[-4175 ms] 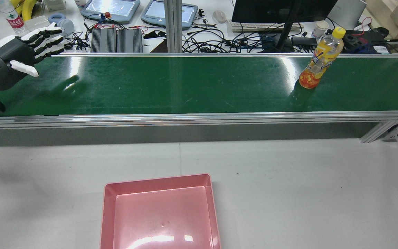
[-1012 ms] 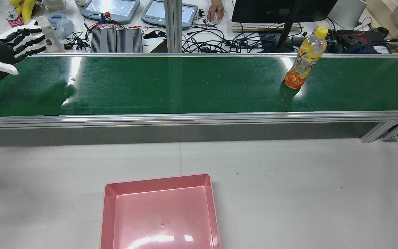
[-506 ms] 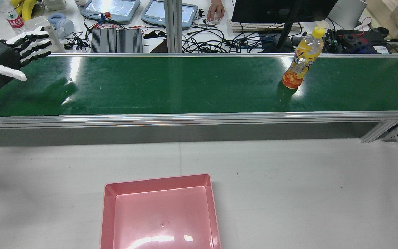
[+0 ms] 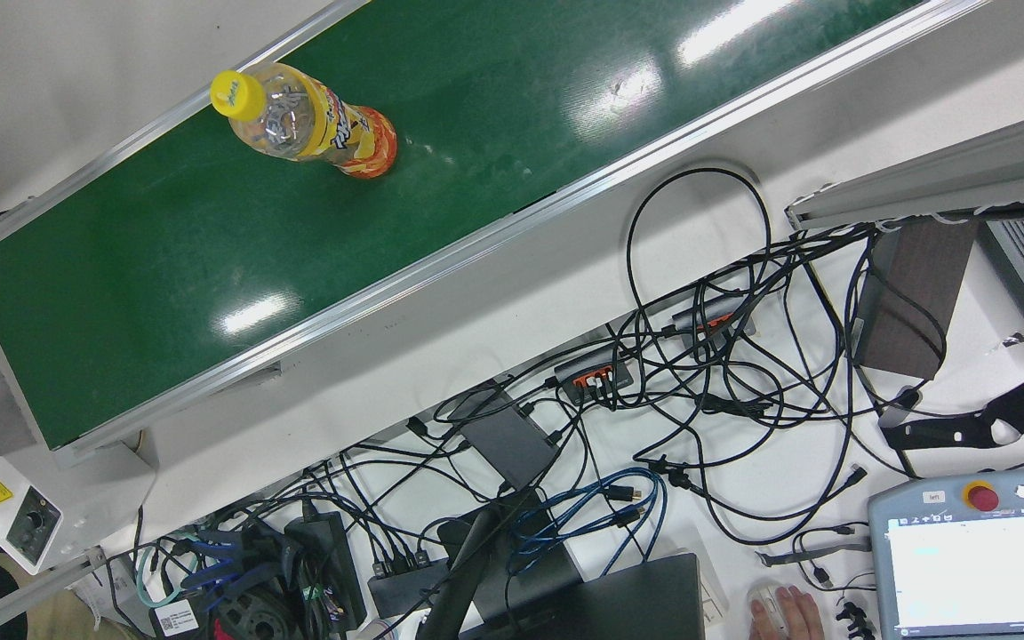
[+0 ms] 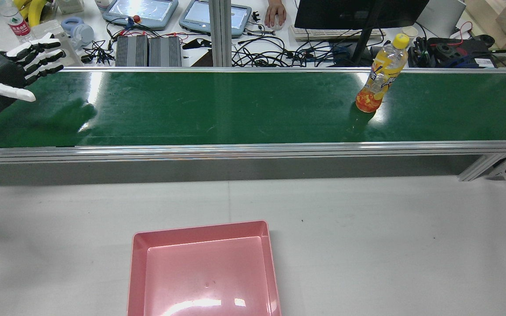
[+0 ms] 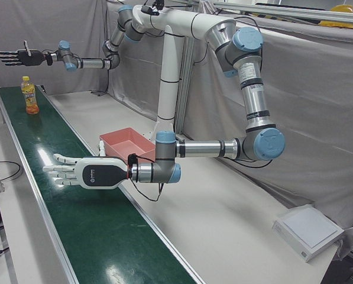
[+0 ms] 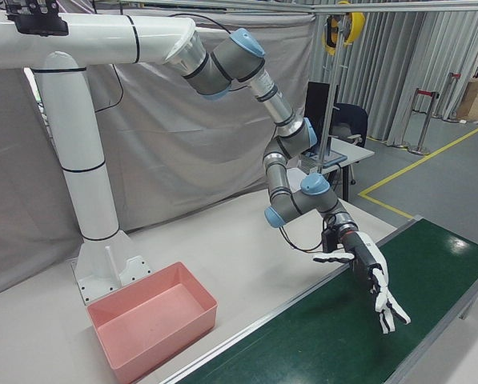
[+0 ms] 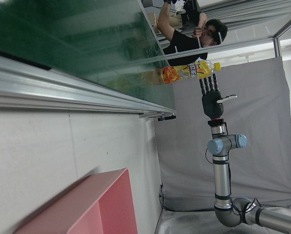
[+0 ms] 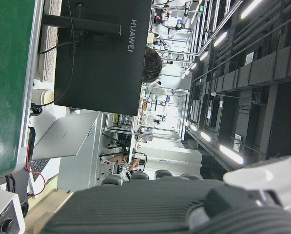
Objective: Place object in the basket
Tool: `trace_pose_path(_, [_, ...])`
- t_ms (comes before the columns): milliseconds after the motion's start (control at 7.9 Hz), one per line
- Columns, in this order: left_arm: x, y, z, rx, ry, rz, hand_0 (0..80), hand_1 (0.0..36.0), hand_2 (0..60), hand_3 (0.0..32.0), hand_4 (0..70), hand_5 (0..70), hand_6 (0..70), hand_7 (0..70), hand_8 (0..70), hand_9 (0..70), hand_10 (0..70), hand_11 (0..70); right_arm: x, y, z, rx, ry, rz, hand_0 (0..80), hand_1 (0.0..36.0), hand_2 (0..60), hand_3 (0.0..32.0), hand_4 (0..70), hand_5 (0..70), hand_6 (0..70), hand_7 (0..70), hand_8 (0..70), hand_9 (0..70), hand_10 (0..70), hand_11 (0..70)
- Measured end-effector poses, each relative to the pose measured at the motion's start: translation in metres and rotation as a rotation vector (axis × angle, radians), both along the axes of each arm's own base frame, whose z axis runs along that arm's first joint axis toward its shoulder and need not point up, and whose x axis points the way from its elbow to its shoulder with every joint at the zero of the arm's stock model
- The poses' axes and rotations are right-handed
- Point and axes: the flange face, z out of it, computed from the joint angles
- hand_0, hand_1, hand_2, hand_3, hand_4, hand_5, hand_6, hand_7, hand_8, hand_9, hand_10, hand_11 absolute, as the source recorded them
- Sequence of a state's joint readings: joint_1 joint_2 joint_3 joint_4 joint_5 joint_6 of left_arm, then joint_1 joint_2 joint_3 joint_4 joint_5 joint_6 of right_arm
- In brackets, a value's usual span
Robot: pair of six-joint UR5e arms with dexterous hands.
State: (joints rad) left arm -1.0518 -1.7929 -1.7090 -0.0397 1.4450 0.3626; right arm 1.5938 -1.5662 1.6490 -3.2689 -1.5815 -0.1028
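We see the yellow-capped orange drink bottle (image 5: 381, 75) shifted leftward along the green conveyor belt (image 5: 235, 105); both robot hands, left (image 5: 16, 66) and right (image 6: 19, 56), spread empty.

White arm tubes (image 6: 188, 26), blue joint caps, silver links; dark grey hand (image 6: 87, 174) with white-tipped fingers (image 6: 57, 171).

- Bright overhead lighting throws white glare patches on the green conveyor belt (image 5: 235, 105) and the pink basket (image 5: 204, 267).
- Right hand view: ceiling lights blown out, near robot hand (image 9: 184, 204) blurred.
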Motion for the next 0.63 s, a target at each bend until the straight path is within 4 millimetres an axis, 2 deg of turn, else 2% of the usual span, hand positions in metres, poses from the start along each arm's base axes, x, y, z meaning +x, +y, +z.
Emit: trace_pose_path(633, [-0.005,-0.003,0.016,-0.013,-0.008,-0.009,48.2,9.6,0.0,6.6,11.1,22.5,0.7,0.2,8.7,8.6,7.4,11.8,0.0,0.0,0.0,0.0,0.0,0.0,0.0,0.0,0.0,0.0,0.0,0.0,0.0,0.0,0.0,0.0,0.0,0.0])
